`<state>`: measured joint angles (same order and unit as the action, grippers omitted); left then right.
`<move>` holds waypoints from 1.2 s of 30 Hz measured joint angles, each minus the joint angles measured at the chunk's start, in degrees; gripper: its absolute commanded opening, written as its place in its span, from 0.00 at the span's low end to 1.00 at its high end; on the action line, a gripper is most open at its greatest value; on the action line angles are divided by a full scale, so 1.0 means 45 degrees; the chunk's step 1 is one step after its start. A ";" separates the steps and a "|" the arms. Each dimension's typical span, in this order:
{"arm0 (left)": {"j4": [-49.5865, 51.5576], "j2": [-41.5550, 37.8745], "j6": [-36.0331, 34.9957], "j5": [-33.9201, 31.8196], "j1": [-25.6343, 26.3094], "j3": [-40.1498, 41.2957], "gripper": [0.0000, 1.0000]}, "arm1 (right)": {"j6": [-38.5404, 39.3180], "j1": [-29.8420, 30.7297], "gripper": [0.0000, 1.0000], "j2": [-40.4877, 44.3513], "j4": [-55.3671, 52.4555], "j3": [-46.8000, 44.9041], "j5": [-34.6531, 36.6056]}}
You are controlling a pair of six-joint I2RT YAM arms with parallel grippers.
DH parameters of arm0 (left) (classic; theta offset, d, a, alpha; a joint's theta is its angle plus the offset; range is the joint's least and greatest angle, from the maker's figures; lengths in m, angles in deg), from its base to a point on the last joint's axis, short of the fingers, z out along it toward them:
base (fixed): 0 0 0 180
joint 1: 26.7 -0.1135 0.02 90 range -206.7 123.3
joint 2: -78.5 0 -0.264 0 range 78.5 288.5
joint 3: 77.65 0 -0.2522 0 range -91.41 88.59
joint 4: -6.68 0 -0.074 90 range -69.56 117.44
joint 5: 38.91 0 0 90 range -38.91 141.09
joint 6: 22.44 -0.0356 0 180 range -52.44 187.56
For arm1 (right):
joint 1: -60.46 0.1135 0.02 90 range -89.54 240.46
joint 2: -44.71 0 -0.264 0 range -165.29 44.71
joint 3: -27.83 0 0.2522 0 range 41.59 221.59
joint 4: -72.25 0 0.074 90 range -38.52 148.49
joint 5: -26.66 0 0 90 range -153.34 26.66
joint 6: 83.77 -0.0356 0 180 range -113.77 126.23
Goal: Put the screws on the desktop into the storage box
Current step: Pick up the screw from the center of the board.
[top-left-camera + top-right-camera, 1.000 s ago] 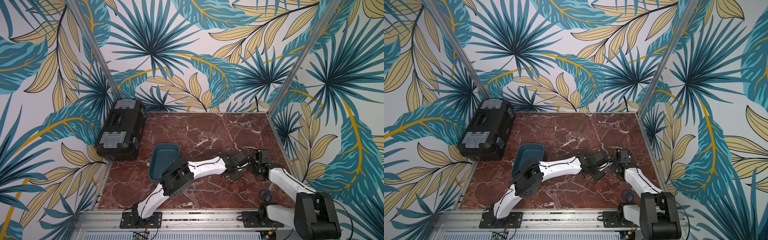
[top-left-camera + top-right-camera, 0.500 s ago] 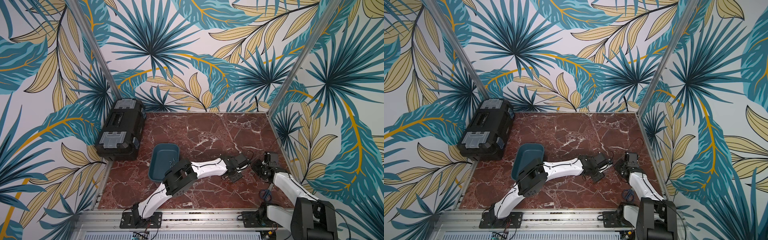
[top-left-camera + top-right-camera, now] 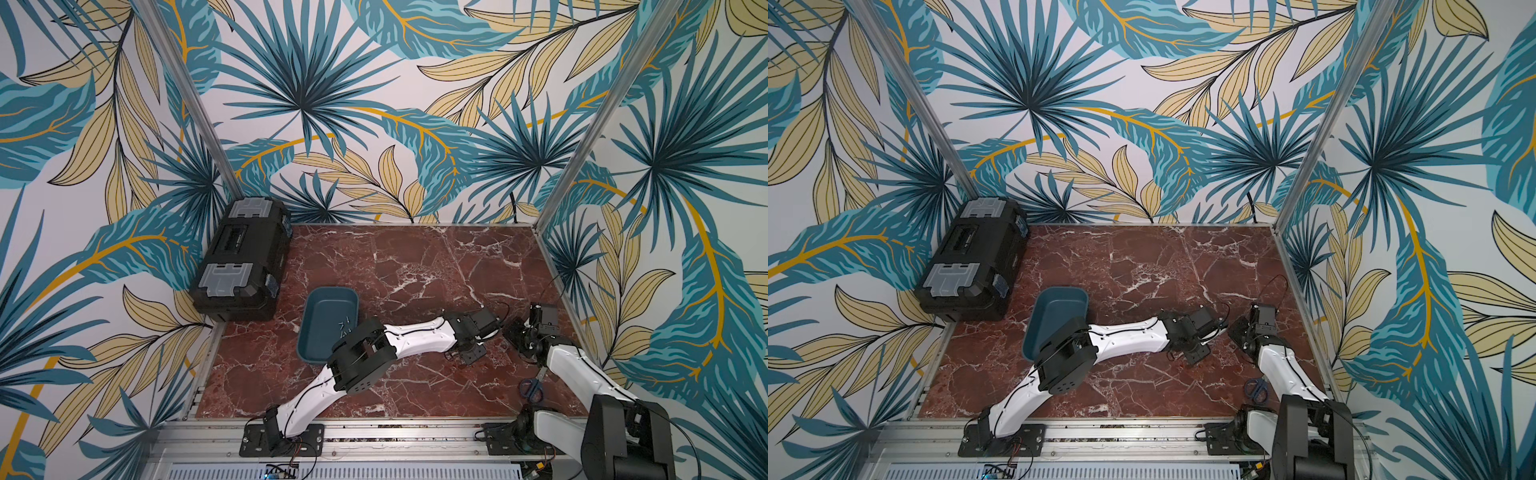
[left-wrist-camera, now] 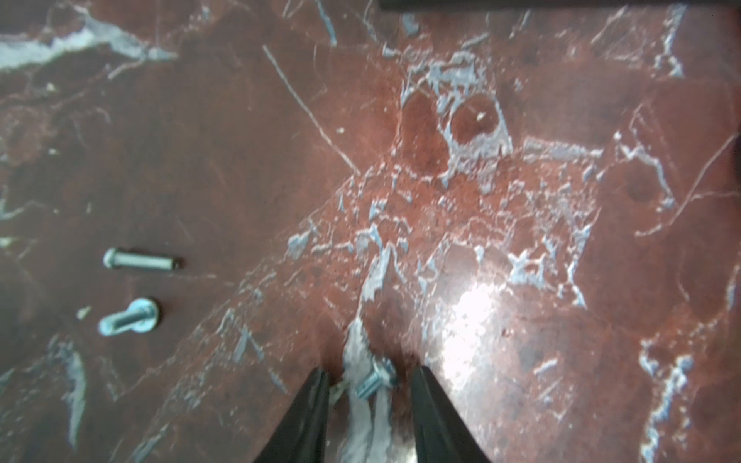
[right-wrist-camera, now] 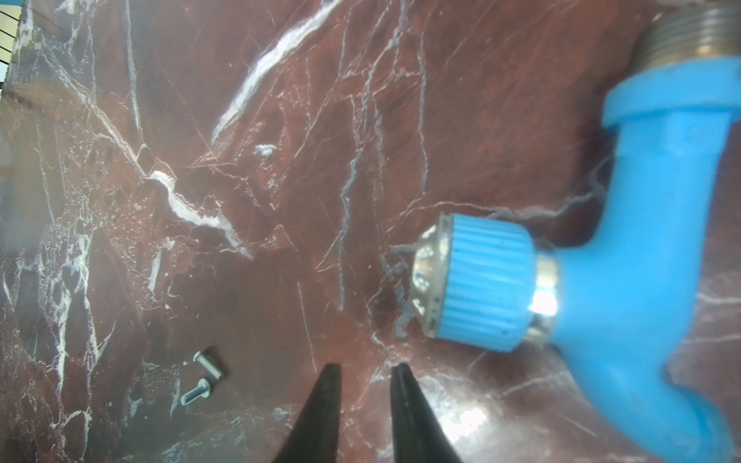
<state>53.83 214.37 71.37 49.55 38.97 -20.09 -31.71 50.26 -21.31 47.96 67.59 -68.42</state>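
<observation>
- Screws [image 4: 140, 258]: you see two lying loose on the desktop [image 4: 521, 120] in the left wrist view, close together but not touching, off to one side of your left gripper [image 4: 369, 375]. The right wrist view also shows a pair of screws [image 5: 208, 362] on the marble beside the fingertips.
- Single screw [image 4: 375, 381]: it lies flat on a white vein of the marble, directly between the left gripper's two fingertips.
- Left gripper: its jaws stand apart with a gap on either side of the single screw. Neither finger touches it, so your left gripper holds nothing.
- Right gripper [image 5: 365, 368]: its jaws are narrowly parted with only bare marble between them, and it grasps nothing. A blue tap [image 5: 601, 280] lies on the desktop near it.
- Storage box [image 3: 324, 311]: it sits on the desktop near the black toolbox [image 3: 241, 266], well apart from both grippers. Your left arm's elbow crosses its near corner in both top views. A few pale slivers [image 3: 345, 326] lie on its floor, too small to count.
- Scissors [image 3: 532, 388]: the blue handles lie beside your right arm.
</observation>
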 measured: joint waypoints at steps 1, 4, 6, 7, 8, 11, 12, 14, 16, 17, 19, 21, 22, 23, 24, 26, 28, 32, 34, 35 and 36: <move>-0.0029 0.0068 -0.0005 -0.0010 0.0010 -0.0083 0.34 | 0.0000 -0.0005 0.27 0.0000 0.0000 0.0000 -0.0024; -0.0112 0.0155 -0.0010 -0.0097 0.0029 -0.0189 0.28 | -0.0005 -0.0010 0.27 -0.0019 0.0000 0.0000 -0.0034; -0.0121 0.0160 -0.0005 -0.0185 0.0029 -0.0189 0.26 | -0.0005 -0.0010 0.27 -0.0024 0.0000 0.0000 -0.0034; -0.0121 0.0165 0.0005 -0.0214 0.0029 -0.0189 0.25 | -0.0005 -0.0015 0.27 -0.0029 0.0010 0.0000 -0.0039; -0.0126 0.0165 0.0005 -0.0233 0.0029 -0.0189 0.24 | -0.0005 -0.0015 0.27 -0.0049 0.0019 0.0000 -0.0044; -0.0131 0.0165 0.0015 -0.0272 0.0039 -0.0185 0.24 | -0.0005 -0.0015 0.27 -0.0160 0.0049 0.0000 -0.0087; -0.0136 0.0165 0.0024 -0.0277 0.0044 -0.0185 0.24 | -0.0005 -0.0015 0.27 -0.0194 0.0049 0.0000 -0.0102; -0.0146 0.0160 0.0058 -0.0321 0.0044 -0.0165 0.24 | -0.0005 -0.0015 0.27 -0.0214 0.0049 0.0000 -0.0126; -0.0238 0.0117 0.0121 -0.0335 0.0049 -0.0068 0.24 | -0.0005 -0.0024 0.27 -0.0214 0.0053 0.0000 -0.0131; -0.0296 0.0092 0.0146 -0.0345 0.0049 -0.0015 0.24 | -0.0005 -0.0024 0.27 -0.0214 0.0058 0.0000 -0.0126; -0.0413 0.0058 0.0214 -0.0374 0.0058 0.0102 0.22 | -0.0005 -0.0024 0.27 -0.0219 0.0063 0.0000 -0.0126; -0.0510 0.0019 0.0287 -0.0427 0.0058 0.0194 0.16 | -0.0005 -0.0024 0.27 -0.0214 0.0063 0.0000 -0.0126; -0.0549 0.0005 0.0350 -0.0466 0.0063 0.0228 0.13 | -0.0005 -0.0024 0.27 -0.0219 0.0068 0.0000 -0.0126; -0.0578 -0.0005 0.0355 -0.0476 0.0063 0.0253 0.10 | -0.0005 -0.0024 0.27 -0.0219 0.0078 0.0000 -0.0126; -0.0607 -0.0015 0.0393 -0.0476 0.0058 0.0272 0.06 | -0.0005 -0.0024 0.27 -0.0219 0.0083 0.0000 -0.0126; -0.0636 -0.0024 0.0461 -0.0491 0.0063 0.0296 0.00 | -0.0005 -0.0024 0.27 -0.0233 0.0087 0.0000 -0.0141; -0.0680 -0.0078 0.0476 -0.0510 0.0063 0.0355 0.00 | -0.0005 -0.0024 0.27 -0.0253 0.0087 0.0000 -0.0165; -0.0646 -0.0238 0.0505 -0.0505 0.0063 0.0568 0.00 | -0.0005 -0.0024 0.27 -0.0262 0.0092 0.0000 -0.0185; -0.0578 -0.0355 0.0588 -0.0500 0.0053 0.0690 0.00 | -0.0005 -0.0024 0.27 -0.0262 0.0092 0.0000 -0.0219; -0.0491 -0.0452 0.0641 -0.0500 0.0044 0.0801 0.00 | -0.0005 -0.0024 0.27 -0.0262 0.0092 0.0000 -0.0223; -0.0408 -0.0588 0.0695 -0.0495 0.0015 0.0947 0.00 | -0.0005 -0.0024 0.27 -0.0262 0.0097 0.0000 -0.0228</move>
<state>51.99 211.73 74.50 47.32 39.04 -15.83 -31.73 50.15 -22.49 48.40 67.59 -69.45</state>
